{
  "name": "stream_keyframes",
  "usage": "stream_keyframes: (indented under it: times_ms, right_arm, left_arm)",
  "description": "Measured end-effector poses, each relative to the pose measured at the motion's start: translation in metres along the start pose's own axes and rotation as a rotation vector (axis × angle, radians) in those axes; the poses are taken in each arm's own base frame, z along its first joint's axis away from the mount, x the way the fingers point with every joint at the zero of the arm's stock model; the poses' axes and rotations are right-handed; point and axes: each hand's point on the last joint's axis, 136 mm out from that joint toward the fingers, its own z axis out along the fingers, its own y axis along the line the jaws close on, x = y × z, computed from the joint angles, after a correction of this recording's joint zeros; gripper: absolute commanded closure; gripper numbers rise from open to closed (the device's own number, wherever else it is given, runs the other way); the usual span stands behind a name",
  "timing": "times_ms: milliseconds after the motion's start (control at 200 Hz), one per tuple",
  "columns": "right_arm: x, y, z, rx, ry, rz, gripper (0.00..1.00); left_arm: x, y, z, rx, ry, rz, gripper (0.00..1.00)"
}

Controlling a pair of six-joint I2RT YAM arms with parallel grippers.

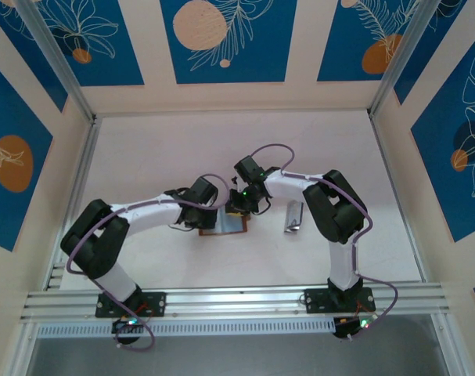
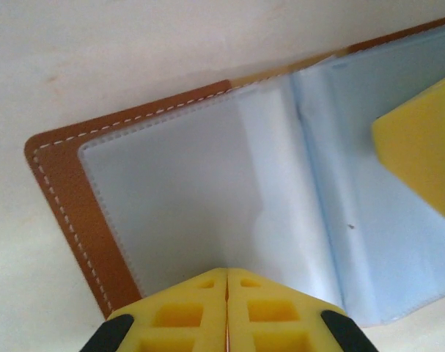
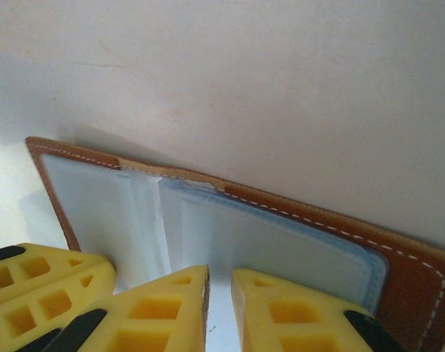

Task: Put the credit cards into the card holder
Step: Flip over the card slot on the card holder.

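Brown leather card holder [image 1: 225,225] spread open on the table [image 1: 167,149]. Seems to pin its left side with the left gripper [image 2: 227,312], fingers [image 2: 178,317] pressed together, against folding shut. Sets the right gripper [image 3: 220,308], narrowly parted, empty, at the right-hand pockets. Credit cards [image 1: 293,218] lying just beside, unpocketed.

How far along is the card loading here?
Done: the wallet lies open, no card seen in its pockets. In hand: the left pincer, shut, and the right pincer sit at those pockets. Left: a card lies apart to the wallet's right, not yet picked up or inserted.
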Motion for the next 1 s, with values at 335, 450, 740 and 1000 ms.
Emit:
stream_keyframes:
  times_ms: [335,450,740,1000]
  right_arm:
    - [0.002,-0.009,-0.013,0.089,-0.017,-0.023,0.80]
    - [0.002,-0.018,-0.042,0.141,-0.068,-0.010,0.81]
    - [-0.002,-0.073,-0.173,0.195,-0.376,0.139,0.79]
    - [0.039,-0.172,-0.188,0.163,-0.403,0.455,0.70]
  left_arm:
    - [-0.003,-0.001,0.005,0.021,-0.043,0.002,0.93]
    - [-0.004,-0.002,0.005,0.026,-0.051,0.002,0.93]
    - [-0.003,-0.003,0.004,0.031,-0.058,0.006,0.93]
    - [-0.003,-0.003,0.004,0.031,-0.058,0.007,0.93]
